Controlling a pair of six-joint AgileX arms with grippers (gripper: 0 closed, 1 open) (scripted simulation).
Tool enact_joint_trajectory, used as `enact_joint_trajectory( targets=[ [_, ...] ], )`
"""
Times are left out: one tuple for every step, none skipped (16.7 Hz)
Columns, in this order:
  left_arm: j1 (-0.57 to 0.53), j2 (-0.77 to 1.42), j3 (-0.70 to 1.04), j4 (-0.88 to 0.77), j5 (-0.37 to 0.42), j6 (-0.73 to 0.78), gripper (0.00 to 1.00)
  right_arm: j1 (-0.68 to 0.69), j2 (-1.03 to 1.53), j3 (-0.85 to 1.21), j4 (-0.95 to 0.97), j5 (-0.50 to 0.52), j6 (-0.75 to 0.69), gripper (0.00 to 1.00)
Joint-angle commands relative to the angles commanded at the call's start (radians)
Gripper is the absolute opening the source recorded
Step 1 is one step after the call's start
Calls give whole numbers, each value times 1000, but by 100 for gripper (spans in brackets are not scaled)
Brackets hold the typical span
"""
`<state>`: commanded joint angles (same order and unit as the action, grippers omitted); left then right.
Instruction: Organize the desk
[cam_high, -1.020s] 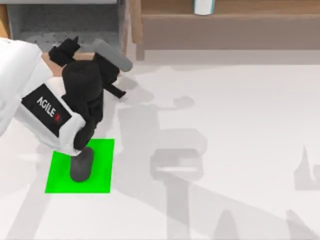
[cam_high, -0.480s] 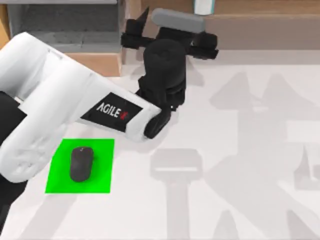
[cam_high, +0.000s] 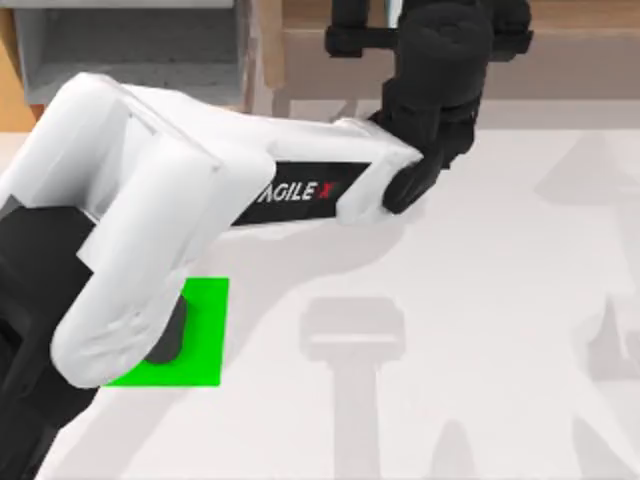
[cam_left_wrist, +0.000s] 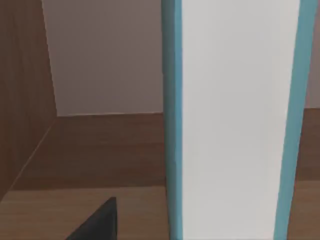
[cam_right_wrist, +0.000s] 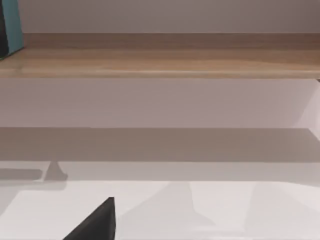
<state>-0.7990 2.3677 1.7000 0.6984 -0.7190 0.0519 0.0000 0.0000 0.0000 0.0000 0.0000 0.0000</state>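
Observation:
My left arm reaches across the white desk (cam_high: 480, 300) to the wooden shelf (cam_high: 580, 50) at the back. Its gripper (cam_high: 425, 15) is open over the shelf. In the left wrist view a tall white book with teal edges (cam_left_wrist: 230, 120) stands upright on the shelf board (cam_left_wrist: 100, 150), very close in front, with one dark fingertip (cam_left_wrist: 100, 222) beside it. A dark grey mouse (cam_high: 170, 340) lies on the green mat (cam_high: 205, 330) at the front left, partly hidden by the arm. One dark fingertip (cam_right_wrist: 97, 222) of my right gripper hangs above the desk (cam_right_wrist: 200, 215), facing the shelf (cam_right_wrist: 165, 62).
A grey open-fronted box (cam_high: 130, 50) stands at the back left, next to the shelf's left post. The shelf runs along the back edge. A teal edge (cam_right_wrist: 11, 25) stands on the shelf in the right wrist view.
My left gripper has swung from the back left to the right and farther back, over the shelf. The arm now covers part of the mat and mouse, which lie unmoved.

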Motion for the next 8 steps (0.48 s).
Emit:
enact_joint_trajectory(
  targets=[
    [4, 0, 31, -35, -4, -14, 100, 0, 0, 0, 0, 0, 0, 100],
    [10, -1, 56, -63, -7, -26, 100, 0, 0, 0, 0, 0, 0, 100],
    [17, -4, 74, -84, -10, -34, 100, 0, 0, 0, 0, 0, 0, 100],
    [22, -5, 83, -94, -11, -38, 100, 0, 0, 0, 0, 0, 0, 100],
    [24, -6, 86, -97, -11, -39, 100, 0, 0, 0, 0, 0, 0, 100],
    [24, -6, 86, -97, -11, -39, 100, 0, 0, 0, 0, 0, 0, 100],
    [24, -6, 86, -97, -11, -39, 100, 0, 0, 0, 0, 0, 0, 100],
    [24, -6, 86, -97, -11, -39, 100, 0, 0, 0, 0, 0, 0, 100]
  ],
)
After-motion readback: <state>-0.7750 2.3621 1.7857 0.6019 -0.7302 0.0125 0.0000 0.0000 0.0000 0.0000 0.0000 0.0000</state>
